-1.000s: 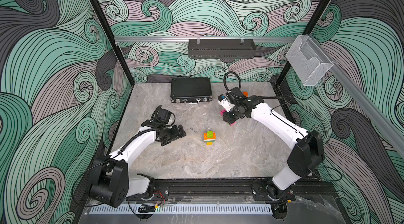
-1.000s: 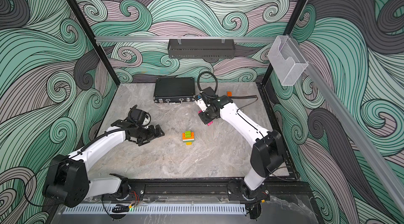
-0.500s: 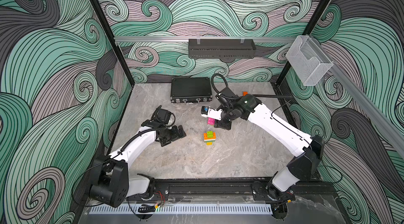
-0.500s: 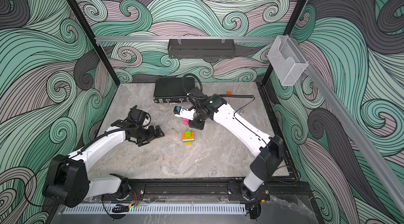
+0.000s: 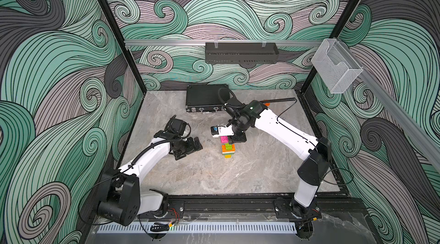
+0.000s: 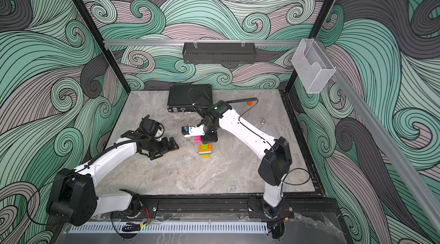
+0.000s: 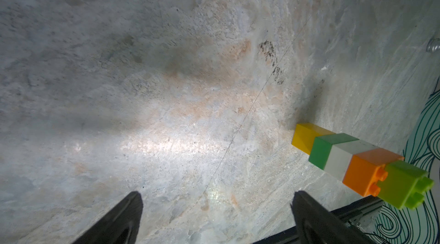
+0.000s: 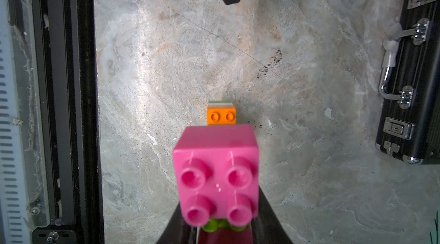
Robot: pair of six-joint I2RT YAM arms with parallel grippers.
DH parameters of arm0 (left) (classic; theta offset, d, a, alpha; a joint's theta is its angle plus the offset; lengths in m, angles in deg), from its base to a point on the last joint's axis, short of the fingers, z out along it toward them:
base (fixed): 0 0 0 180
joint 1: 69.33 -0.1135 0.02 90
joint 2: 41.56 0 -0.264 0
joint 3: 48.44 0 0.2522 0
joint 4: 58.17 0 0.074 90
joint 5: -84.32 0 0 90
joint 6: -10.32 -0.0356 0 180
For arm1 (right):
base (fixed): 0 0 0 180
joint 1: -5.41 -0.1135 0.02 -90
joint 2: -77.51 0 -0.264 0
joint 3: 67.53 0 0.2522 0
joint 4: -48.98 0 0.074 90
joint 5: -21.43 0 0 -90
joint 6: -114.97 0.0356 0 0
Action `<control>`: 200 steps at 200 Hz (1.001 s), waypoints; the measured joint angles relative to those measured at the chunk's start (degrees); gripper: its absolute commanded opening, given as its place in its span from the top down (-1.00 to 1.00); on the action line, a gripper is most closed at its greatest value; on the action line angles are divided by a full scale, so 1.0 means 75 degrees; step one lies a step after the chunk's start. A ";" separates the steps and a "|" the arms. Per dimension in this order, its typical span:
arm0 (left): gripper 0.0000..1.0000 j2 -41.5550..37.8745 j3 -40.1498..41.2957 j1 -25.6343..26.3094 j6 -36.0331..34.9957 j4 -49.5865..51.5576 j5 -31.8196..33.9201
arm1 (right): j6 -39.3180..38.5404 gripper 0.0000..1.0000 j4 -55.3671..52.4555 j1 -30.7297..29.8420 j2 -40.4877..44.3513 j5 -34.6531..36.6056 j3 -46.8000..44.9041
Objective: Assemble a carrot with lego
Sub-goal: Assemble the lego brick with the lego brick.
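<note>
Right fingers (image 8: 267, 227) clamping pink brick (image 8: 215, 171), seemingly just above carrot (image 5: 228, 150), left fingers (image 7: 119, 221) spread wide, empty.

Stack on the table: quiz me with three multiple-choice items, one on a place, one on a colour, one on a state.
1. The case lies: A) at the back, beyond the stack; B) by the front rail; C) in a gripper.
2. The stack's bottom brick is: A) pink; B) white; C) yellow.
3. The left gripper is: A) shut on a brick; B) open and empty; C) shut on the case.
Key: 1 A, both top views show it farther back than the stack; 2 C, the yellow brick touches the table in the left wrist view; 3 B, its jaws stand wide apart with nothing between.
</note>
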 measured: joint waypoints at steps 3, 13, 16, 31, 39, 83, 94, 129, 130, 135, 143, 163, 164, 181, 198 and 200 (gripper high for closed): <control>-0.97 0.0000 0.0000 0.0000 0.0000 0.0000 0.0000 | -0.0006 1.00 -0.0035 -0.0020 -0.0035 0.0000 0.0017; -0.97 0.0000 0.0000 0.0003 0.0000 0.0000 0.0000 | -0.0020 1.00 -0.0154 -0.0061 -0.0143 0.0000 0.0099; -0.97 0.0000 0.0000 0.0000 0.0000 0.0003 0.0000 | -0.0020 1.00 -0.0187 -0.0073 -0.0184 0.0000 0.0128; -0.97 0.0000 0.0000 0.0003 0.0000 0.0000 0.0000 | -0.0015 1.00 -0.0329 -0.0128 -0.0321 0.0006 0.0289; -0.97 0.0000 0.0000 0.0000 0.0000 0.0000 0.0000 | 0.0012 1.00 -0.0425 -0.0149 -0.0396 0.0012 0.0414; -0.97 0.0000 0.0000 0.0003 0.0000 0.0000 0.0000 | 0.0265 1.00 -0.0676 -0.0245 -0.0796 0.0184 0.0810; -0.97 0.0000 0.0000 0.0000 0.0000 0.0000 -0.0003 | 0.0341 1.00 -0.0720 -0.0262 -0.0848 0.0248 0.0813; -0.97 0.0000 0.0000 0.0000 0.0000 0.0000 0.0000 | 0.0507 1.00 -0.0793 -0.0274 -0.0962 0.0423 0.0831; -0.97 0.0000 0.0000 0.0003 0.0000 0.0000 0.0000 | 0.0507 1.00 -0.0793 -0.0274 -0.0968 0.0428 0.0833; -0.97 0.0000 0.0000 0.0003 0.0000 0.0000 -0.0003 | 0.0525 1.00 -0.0796 -0.0274 -0.0985 0.0449 0.0833; -0.97 0.0000 0.0000 0.0003 0.0000 0.0000 0.0000 | 0.0548 1.00 -0.0796 -0.0274 -0.1014 0.0475 0.0833; -0.97 0.0000 0.0003 0.0003 0.0003 -0.0003 0.0000 | 0.0580 1.00 -0.0799 -0.0274 -0.1096 0.0565 0.0836; -0.97 0.0000 0.0003 0.0000 0.0003 -0.0003 0.0000 | 0.0580 1.00 -0.0799 -0.0274 -0.1099 0.0571 0.0836; -0.97 0.0000 0.0003 0.0003 0.0003 -0.0003 -0.0003 | 0.0597 1.00 -0.0799 -0.0274 -0.1177 0.0632 0.0836; -0.97 0.0000 0.0003 0.0003 0.0003 -0.0003 0.0000 | 0.0641 1.00 -0.0796 -0.0274 -0.1230 0.0662 0.0836; -0.97 0.0000 0.0003 0.0000 0.0003 -0.0003 0.0000 | 0.0647 1.00 -0.0793 -0.0274 -0.1236 0.0664 0.0836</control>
